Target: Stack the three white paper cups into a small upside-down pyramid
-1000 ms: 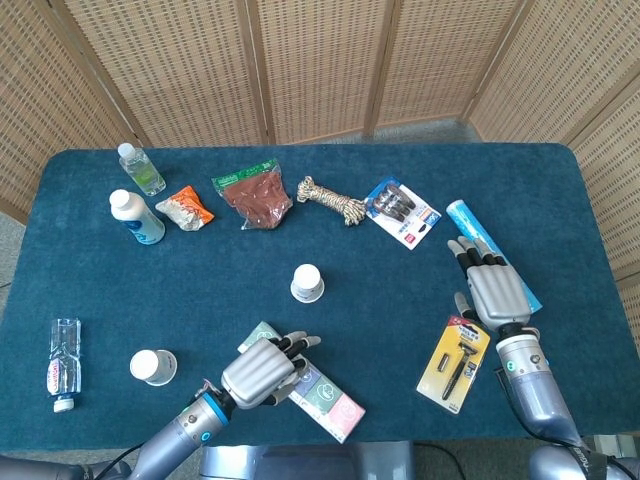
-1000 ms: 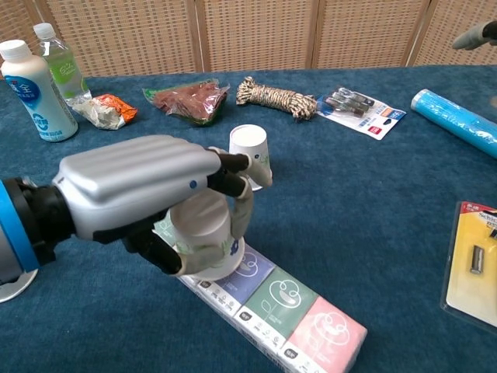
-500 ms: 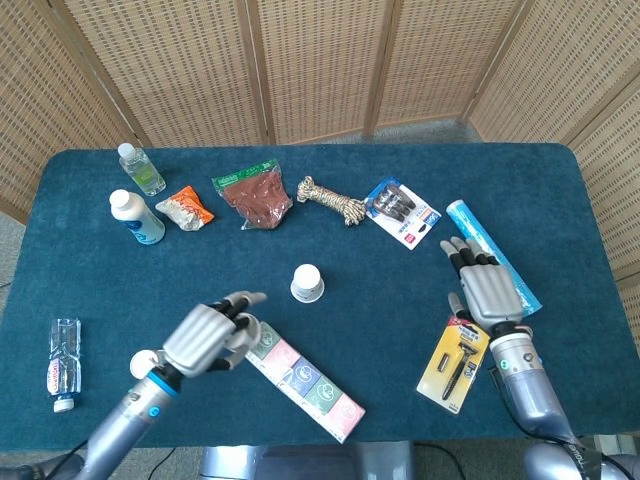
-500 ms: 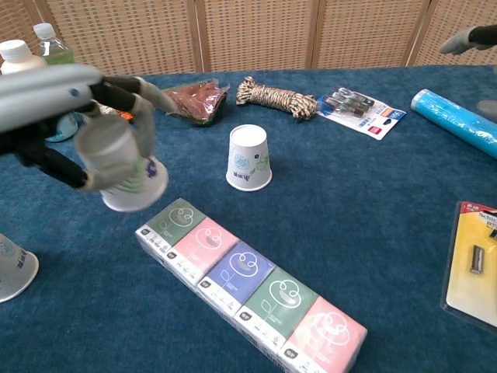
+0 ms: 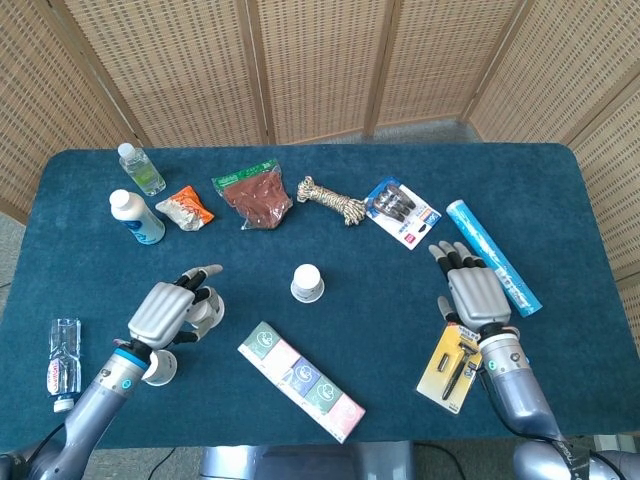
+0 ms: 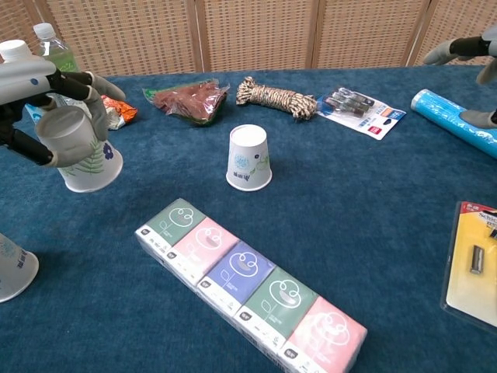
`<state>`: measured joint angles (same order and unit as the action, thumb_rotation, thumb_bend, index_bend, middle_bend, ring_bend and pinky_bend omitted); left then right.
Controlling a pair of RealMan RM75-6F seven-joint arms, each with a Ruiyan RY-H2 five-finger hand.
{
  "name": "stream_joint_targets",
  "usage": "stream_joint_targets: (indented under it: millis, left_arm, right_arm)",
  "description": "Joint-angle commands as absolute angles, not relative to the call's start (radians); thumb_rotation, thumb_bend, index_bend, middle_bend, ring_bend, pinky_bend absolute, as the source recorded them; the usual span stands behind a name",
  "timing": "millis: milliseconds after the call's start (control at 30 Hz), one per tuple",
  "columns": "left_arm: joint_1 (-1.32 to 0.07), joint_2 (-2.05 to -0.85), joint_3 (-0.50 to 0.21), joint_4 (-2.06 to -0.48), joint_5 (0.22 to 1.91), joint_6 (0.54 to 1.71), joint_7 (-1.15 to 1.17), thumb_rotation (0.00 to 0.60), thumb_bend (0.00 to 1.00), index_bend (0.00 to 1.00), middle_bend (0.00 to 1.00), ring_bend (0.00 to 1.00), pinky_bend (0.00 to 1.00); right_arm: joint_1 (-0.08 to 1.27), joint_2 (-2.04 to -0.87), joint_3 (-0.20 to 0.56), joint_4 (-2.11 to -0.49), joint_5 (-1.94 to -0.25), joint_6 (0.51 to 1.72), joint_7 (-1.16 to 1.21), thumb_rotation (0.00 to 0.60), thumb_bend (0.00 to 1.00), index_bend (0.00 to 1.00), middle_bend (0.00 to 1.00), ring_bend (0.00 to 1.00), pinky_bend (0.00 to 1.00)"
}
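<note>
My left hand (image 5: 172, 311) (image 6: 35, 85) grips a white paper cup (image 6: 81, 155) upside down, lifted over the left side of the table; the head view shows only part of that cup (image 5: 207, 310) behind the fingers. A second cup (image 5: 158, 367) (image 6: 12, 268) stands upside down on the cloth just below the hand, at the left edge of the chest view. The third cup (image 5: 307, 283) (image 6: 249, 158) stands upside down near the table's middle. My right hand (image 5: 472, 290) (image 6: 466, 50) hovers open at the right, fingers spread, holding nothing.
A long multi-colour tissue pack (image 5: 301, 381) (image 6: 252, 284) lies near the front. Two bottles (image 5: 138, 216), snack bags (image 5: 253, 197), a rope bundle (image 5: 334, 202), a battery pack (image 5: 401, 211), a blue tube (image 5: 492, 255) and a razor pack (image 5: 455, 362) ring the table. A flattened bottle (image 5: 63, 363) lies at far left.
My left hand carried its cup from above the tissue pack leftward, to above the cup at the left. My right hand drifted slightly left and toward the front edge.
</note>
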<state>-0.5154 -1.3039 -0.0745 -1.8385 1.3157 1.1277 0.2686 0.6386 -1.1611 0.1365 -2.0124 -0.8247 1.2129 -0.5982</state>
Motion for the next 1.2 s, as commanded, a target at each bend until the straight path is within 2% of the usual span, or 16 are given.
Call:
stream_joint_targets:
  millis: [33, 1200]
  left_arm:
    - [-0.533, -1.325, -0.086, -1.816, 1.289, 1.102, 0.283, 0.600, 0.46, 0.50, 0.15, 0.18, 0.55]
    - [-0.729, -1.627, -0.197, -1.521, 1.104, 0.973, 0.388, 0.600, 0.46, 0.48, 0.12, 0.15, 0.52]
  right_arm:
    - [0.639, -1.162, 0.136, -2.013, -0.824, 1.213, -0.600, 0.600, 0.48, 0.03, 0.00, 0.00, 0.21]
    - [0.620, -1.152, 0.132, -2.016, -0.830, 1.216, -0.564, 0.600, 0.48, 0.02, 0.00, 0.00, 0.21]
